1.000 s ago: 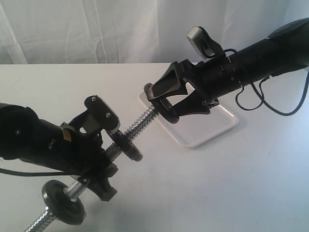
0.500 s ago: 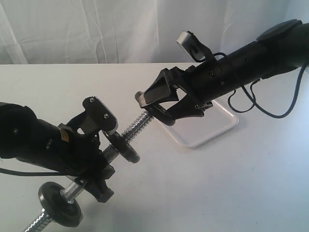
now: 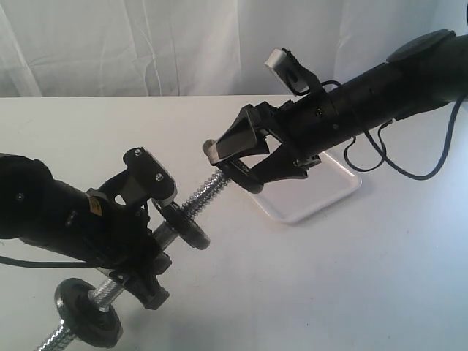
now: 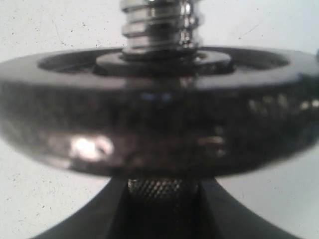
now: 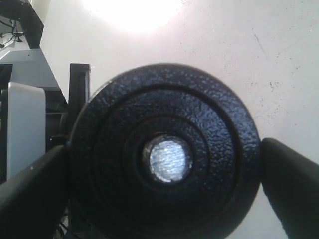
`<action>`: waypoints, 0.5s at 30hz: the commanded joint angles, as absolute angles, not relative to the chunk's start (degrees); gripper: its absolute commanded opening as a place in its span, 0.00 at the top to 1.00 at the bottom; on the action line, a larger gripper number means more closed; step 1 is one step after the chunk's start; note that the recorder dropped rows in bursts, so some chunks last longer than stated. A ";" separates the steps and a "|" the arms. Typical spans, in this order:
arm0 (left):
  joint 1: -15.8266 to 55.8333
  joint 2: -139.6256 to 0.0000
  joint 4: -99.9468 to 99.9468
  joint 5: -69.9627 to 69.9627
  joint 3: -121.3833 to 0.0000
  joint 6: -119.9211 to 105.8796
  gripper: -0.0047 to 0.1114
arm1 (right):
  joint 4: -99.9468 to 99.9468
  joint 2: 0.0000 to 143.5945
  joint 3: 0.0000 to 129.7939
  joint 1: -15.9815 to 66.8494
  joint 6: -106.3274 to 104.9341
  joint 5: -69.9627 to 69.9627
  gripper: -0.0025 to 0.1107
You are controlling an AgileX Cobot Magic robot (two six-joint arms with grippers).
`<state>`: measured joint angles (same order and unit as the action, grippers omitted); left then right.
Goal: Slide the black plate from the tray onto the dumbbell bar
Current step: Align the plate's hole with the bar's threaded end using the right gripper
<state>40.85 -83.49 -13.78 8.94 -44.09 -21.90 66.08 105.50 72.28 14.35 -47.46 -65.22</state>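
The only marking is a small yellow label (image 3: 97,207) on the left arm's wrist, too small to read.

The right tool (image 3: 232,167) pinches the black plate (image 3: 243,180) by its rim, one finger on each side. The plate is held on edge in the air, off the tray (image 3: 333,191) and just left of the tray's left edge. In the right wrist view the plate (image 5: 164,114) fills the gap between the fingers (image 5: 30,194), and the bright end face of the dumbbell bar (image 5: 167,158) shows through its central hole. The threaded tip meets the plate at that hole, though I cannot tell how far it has entered.

The left tool (image 3: 150,234) is clamped on the bar's (image 3: 201,191) middle, holding it above the surface (image 3: 329,285), tilted from near left up to far right. An inner disc (image 3: 183,223) sits on the bar just beyond the left tool's fingers, with bare thread between it and the held plate. The left wrist view shows this disc (image 4: 159,129) edge-on, with thread above and knurled steel below. Another disc (image 3: 88,311) sits on the bar's near-left end, by the picture's lower edge.

The tray's near corner lies on open white surface, which stretches wide to the near right. A white curtain (image 3: 146,44) closes the far side
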 commanded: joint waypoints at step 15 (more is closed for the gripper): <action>41.29 -80.48 -14.10 -9.62 -47.40 -22.46 0.96 | 73.93 104.73 72.49 15.42 -49.20 -69.96 0.98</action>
<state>40.79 -83.15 -12.61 9.39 -45.09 -21.68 67.76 105.50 72.06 15.07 -47.96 -66.74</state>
